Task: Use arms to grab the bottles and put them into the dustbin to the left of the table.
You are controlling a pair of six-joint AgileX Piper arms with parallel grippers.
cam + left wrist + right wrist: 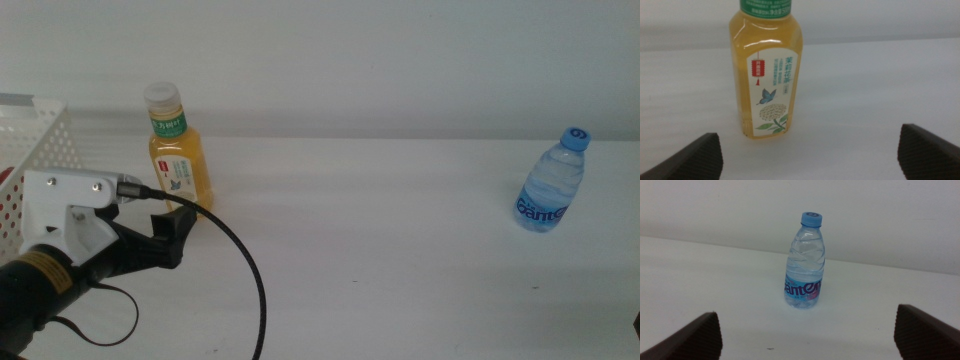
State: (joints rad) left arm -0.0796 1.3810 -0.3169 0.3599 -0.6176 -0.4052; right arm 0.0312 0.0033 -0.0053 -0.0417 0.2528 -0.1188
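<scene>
Left gripper [178,232]: black angular jaws spread wide, just short of the amber tea bottle [178,160].
Right gripper [807,335]: jaws wide, facing the ribbed clear water bottle [805,262].

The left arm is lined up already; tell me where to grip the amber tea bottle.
Grip the upright amber plastic tea bottle with the white cap across its straight-sided labelled body, coming level from the front, where the open left claw faces it. The neck narrows, so probably stay below the shoulder.

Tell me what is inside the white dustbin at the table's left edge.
Through the holes of the dustbin, something red shows low against the near wall. What it is cannot be told; the left arm's housing covers the rest of the interior.
</scene>
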